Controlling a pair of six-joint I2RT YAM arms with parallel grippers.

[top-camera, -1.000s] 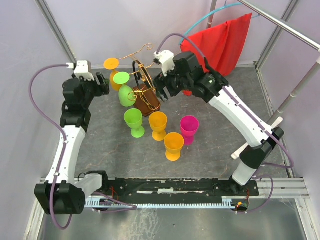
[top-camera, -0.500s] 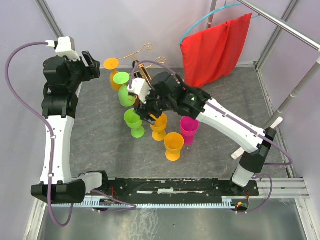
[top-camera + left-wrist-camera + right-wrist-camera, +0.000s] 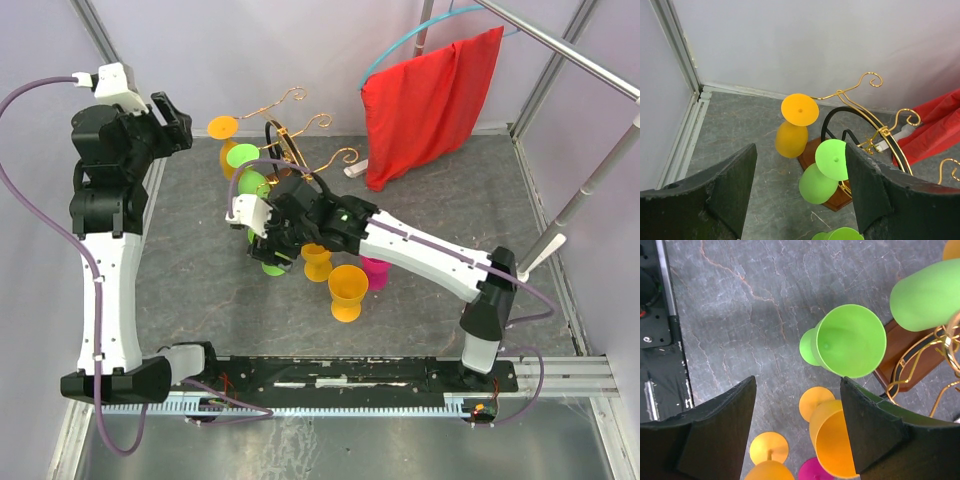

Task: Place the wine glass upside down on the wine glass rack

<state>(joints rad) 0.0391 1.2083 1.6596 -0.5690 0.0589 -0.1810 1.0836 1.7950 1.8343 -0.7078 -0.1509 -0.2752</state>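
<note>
The wine glass rack [image 3: 291,135] is gold wire on a brown base [image 3: 839,202]. An orange glass [image 3: 799,110] and a green glass [image 3: 832,159] hang upside down on it. Upright on the table are a green wine glass [image 3: 850,340], two orange ones [image 3: 835,440] [image 3: 347,290] and a magenta one [image 3: 376,270]. My right gripper [image 3: 797,382] hovers open over this group, the green glass just ahead of its fingers and nothing held. My left gripper [image 3: 800,165] is open and empty, raised at the far left [image 3: 178,118], looking down at the rack.
A red cloth [image 3: 430,95] hangs on a blue hoop at the back right. Slanted metal poles [image 3: 590,180] stand on the right. Walls close in behind and to the left. My right arm [image 3: 420,250] stretches across the table's middle.
My right arm has swung from the rack leftward and down over the upright green glass, its jaws narrowing slightly. The left arm has lifted and drawn back toward the far left corner.
</note>
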